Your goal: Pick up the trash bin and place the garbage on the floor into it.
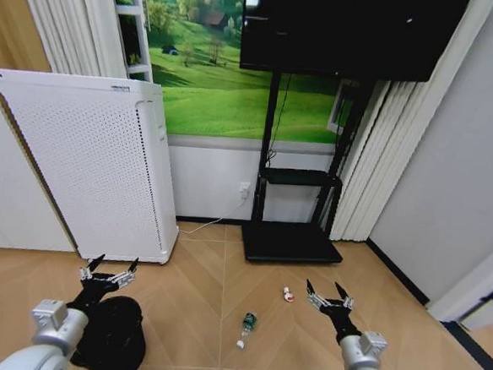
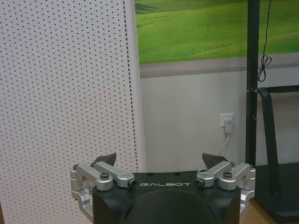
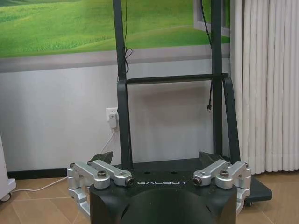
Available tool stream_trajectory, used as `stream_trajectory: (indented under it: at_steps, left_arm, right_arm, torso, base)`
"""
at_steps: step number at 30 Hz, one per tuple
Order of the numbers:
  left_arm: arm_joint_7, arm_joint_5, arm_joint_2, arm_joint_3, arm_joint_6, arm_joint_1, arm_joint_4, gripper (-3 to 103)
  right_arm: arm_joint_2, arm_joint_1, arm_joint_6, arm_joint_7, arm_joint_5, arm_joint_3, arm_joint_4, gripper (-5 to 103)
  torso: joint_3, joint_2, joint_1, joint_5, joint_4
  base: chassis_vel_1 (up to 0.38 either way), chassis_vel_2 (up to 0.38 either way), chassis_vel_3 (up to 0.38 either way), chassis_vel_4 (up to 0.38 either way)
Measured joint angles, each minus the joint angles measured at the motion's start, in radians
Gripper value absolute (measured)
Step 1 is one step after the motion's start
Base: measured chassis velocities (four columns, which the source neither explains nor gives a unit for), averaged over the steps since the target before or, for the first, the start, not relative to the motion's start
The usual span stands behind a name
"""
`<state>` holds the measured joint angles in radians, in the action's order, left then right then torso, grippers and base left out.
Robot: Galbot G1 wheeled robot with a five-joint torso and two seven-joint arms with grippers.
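Head view: left hand [image 1: 110,264] and right hand [image 1: 327,289] raised forward over the floor [image 1: 212,318], fingers apart.

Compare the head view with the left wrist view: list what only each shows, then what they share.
Head view alone: the trash bin on the floor, the green bottle, a small red-and-white scrap, and the right gripper, open. Left wrist view alone: the GALBOT lettering on the gripper. Shared: the open left gripper, the white appliance, the green landscape picture and the black TV stand.
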<state>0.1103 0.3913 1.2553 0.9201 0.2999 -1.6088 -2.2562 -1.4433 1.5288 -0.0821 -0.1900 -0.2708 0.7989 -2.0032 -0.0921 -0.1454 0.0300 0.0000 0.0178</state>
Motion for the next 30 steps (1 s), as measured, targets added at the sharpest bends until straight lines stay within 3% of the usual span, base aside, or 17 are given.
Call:
stream_trajectory:
  at_steps: [23,28,30]
  left_arm:
    - [0.003,-0.026,0.024,-0.002,-0.01,-0.015,-0.003,100]
    - [-0.009,-0.042,0.04,-0.004,-0.028,-0.017,0.01,100]
    - [-0.015,-0.057,0.087,0.011,-0.043,-0.045,0.029,100]
  right_arm:
    - [0.009,-0.009,0.003,0.001,0.0,-0.011,0.016,100]
    - [0.009,-0.009,0.003,0.002,0.0,-0.01,0.021,100]
    - [0.008,-0.009,0.004,0.002,0.0,-0.009,0.029,100]
  torso:
    - [0.071,0.085,-0.013,0.0,0.0]
    - [0.089,0.103,-0.014,0.0001,0.0001]
    - [0.092,0.11,-0.014,-0.0001,0.0001]
  base:
    - [0.0,0.0,0.0,0.0]
    - [0.0,0.0,0.0,0.0]
    - [0.0,0.0,0.0,0.0]
